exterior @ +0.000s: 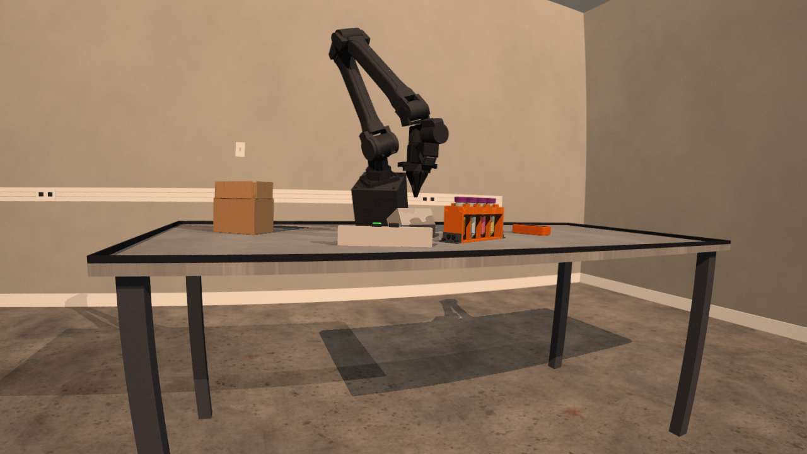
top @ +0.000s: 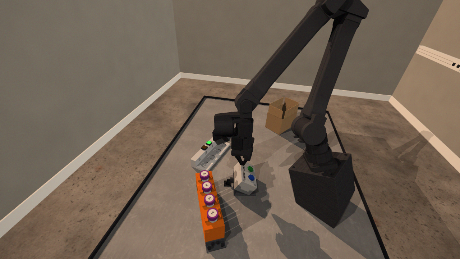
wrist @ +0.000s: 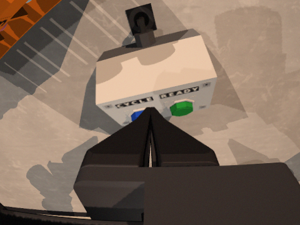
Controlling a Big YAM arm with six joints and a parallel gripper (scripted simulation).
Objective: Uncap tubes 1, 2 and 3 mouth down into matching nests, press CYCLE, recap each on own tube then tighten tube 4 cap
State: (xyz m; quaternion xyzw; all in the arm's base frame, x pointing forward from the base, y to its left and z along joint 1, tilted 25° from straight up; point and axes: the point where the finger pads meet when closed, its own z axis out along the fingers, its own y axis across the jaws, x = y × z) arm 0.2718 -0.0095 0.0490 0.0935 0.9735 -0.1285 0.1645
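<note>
The READY key (top: 250,168) (wrist: 182,109) is on the sloped front face of the housing (top: 242,183) (exterior: 410,217) (wrist: 156,67), beside the blue CYCLE key (top: 251,177) (wrist: 137,116). The hand (top: 242,163) (exterior: 416,194) (wrist: 150,114) points downward above the housing, its fingers pressed together with nothing between them. In the wrist view, READY lies just right of the fingertips; a small sideways alignment is probably required before pressing.

Bench (top: 154,193) (exterior: 316,262): box (top: 279,120) (exterior: 242,214) is blocking near the far edge in the top view. Rack (top: 214,230) (exterior: 456,219) is standing between the left edge and the housing (top: 241,185) (exterior: 412,216) (wrist: 153,67); narrow lane is running between them, with the housing's connector (top: 227,182) (wrist: 140,20) jutting in. Strip along the left edge is staying open beside the rack.
</note>
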